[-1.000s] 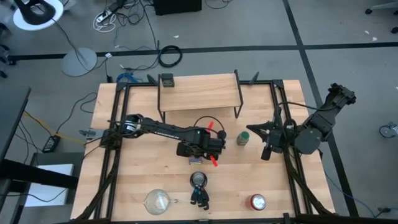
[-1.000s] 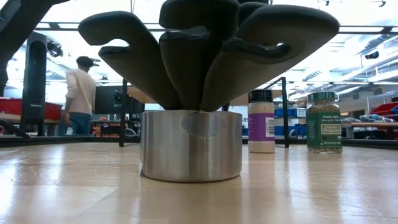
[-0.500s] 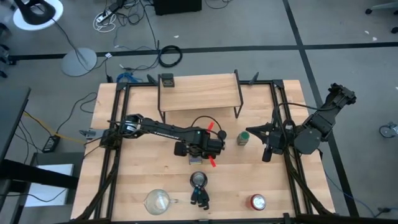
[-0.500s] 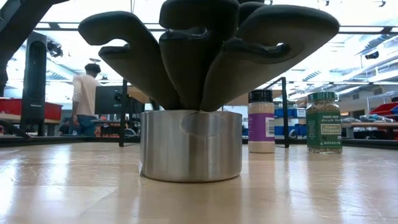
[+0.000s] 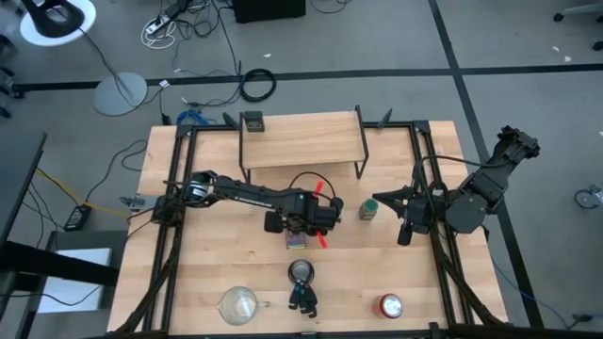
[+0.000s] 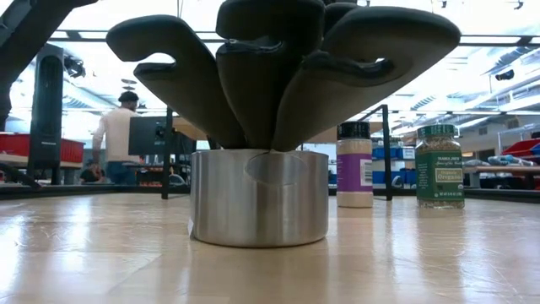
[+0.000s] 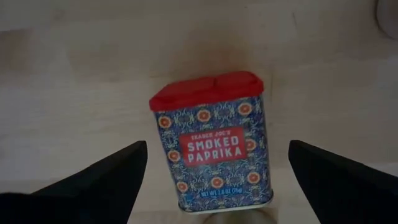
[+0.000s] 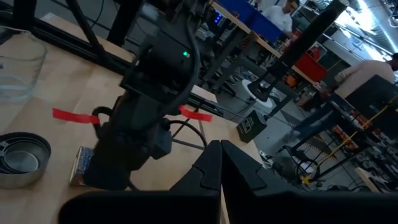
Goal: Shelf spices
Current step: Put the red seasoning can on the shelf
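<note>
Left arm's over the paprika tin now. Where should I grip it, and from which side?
Grip the paprika tin across its two narrow sides, mid-body below the red cap, coming straight down from above. It lies flat, label up, and the open left gripper already straddles it, one finger outside each long edge. The flat, parallel sides suit the fingers; the cap end looks less even.

Likely lab — floor cables (image 5: 259, 85), benches.

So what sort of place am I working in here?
Probably a robotics lab or workshop: grey floor with loose black cables, a black column on a round white base, and cluttered benches with a person beyond the light wooden table.
</note>
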You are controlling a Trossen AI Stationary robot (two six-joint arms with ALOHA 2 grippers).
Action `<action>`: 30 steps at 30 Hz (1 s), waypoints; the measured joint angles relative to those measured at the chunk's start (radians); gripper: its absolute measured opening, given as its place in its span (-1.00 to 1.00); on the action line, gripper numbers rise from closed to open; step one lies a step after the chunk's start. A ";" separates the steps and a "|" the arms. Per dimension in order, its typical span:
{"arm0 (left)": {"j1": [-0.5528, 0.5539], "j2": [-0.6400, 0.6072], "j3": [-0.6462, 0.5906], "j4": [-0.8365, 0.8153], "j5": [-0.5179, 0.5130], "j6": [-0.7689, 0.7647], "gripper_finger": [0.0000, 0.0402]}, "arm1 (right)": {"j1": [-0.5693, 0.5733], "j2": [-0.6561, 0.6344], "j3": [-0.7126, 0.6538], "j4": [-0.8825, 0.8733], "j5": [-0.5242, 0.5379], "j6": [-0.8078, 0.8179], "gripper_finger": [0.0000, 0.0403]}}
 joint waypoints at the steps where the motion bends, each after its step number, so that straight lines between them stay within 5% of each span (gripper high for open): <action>1: 0.001 0.000 0.000 0.000 0.004 0.000 0.96 | 0.000 0.000 0.000 0.000 -0.001 0.000 -0.99; 18: 0.011 0.085 0.000 0.063 0.062 0.044 0.96 | 0.000 0.000 0.000 0.004 -0.001 0.000 -0.97; 30: 0.012 0.086 0.000 0.089 -0.039 0.057 0.94 | 0.000 0.000 0.000 0.005 -0.001 0.000 -0.99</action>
